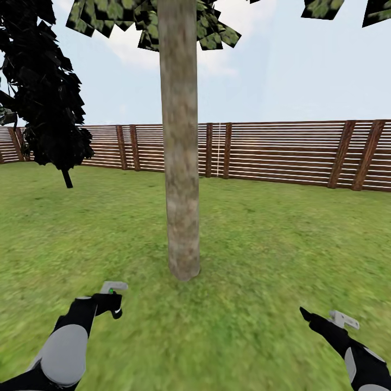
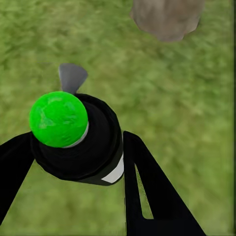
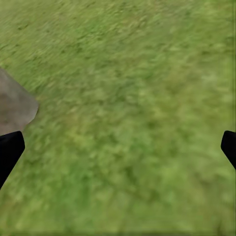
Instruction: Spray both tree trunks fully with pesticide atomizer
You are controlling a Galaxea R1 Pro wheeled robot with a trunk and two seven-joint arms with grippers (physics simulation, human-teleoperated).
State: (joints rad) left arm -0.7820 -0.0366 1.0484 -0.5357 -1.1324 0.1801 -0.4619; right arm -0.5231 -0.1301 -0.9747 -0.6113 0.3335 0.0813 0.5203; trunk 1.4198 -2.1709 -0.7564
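1. The tree trunk point(image 1: 179, 141) stands straight ahead in the head view, a thick pale grey-brown column rising from the lawn point(image 1: 244, 244), with blocky green leaves point(image 1: 136, 19) at the top edge.
2. The left gripper point(image 1: 112, 302) hangs low at the left, near the foot of the trunk but apart from it.
3. In the left wrist view that gripper point(image 2: 78, 147) is clamped on the pesticide atomizer point(image 2: 81, 140), a dark bottle with a bright green cap and a white label patch (the patch peeks out beside one finger point(image 2: 147, 191)); the trunk's base point(image 2: 167, 18) shows beyond it.
4. The right gripper point(image 1: 308, 316) hovers low at the right, well apart from the trunk, and holds nothing.
5. In the right wrist view its fingertips point(image 3: 10, 150) sit at opposite edges, spread wide over grass, with a bit of the trunk base point(image 3: 14, 105) to one side.
6. A brown slatted fence point(image 1: 282, 152) closes the lawn behind, and a dark leafy tree point(image 1: 46, 92) stands at the far left.
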